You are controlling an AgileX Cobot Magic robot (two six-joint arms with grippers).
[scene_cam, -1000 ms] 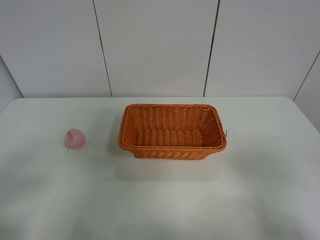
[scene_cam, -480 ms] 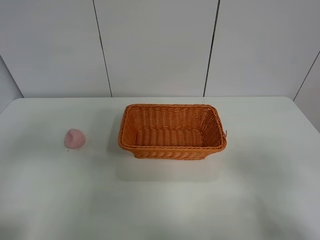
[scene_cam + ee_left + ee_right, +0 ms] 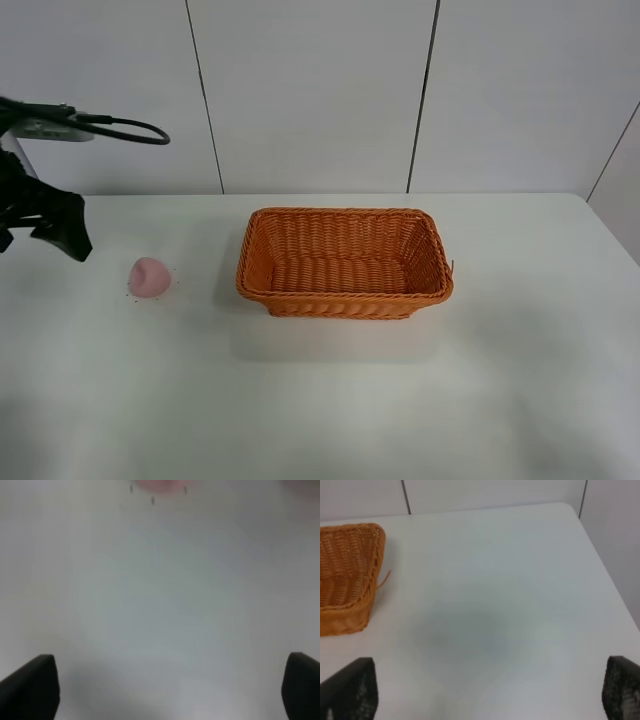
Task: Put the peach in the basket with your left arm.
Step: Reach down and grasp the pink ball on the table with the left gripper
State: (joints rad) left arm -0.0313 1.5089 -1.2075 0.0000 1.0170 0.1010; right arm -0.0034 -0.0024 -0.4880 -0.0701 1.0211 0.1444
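The pale pink peach lies on the white table left of the orange woven basket, apart from it. The basket stands empty at the table's middle. My left gripper hangs above the table's far left, up and to the left of the peach, not touching it. In the left wrist view its jaws stand wide apart and empty, with the peach blurred at the frame's edge. My right gripper is open and empty over the right side of the table, with the basket's end in its view.
The white table has a rounded right edge close to a grey wall. White wall panels stand behind the table. A black cable loops from the left arm.
The left arm has come into the exterior view at the far left, above and left of the peach. The peach and the basket have not moved.
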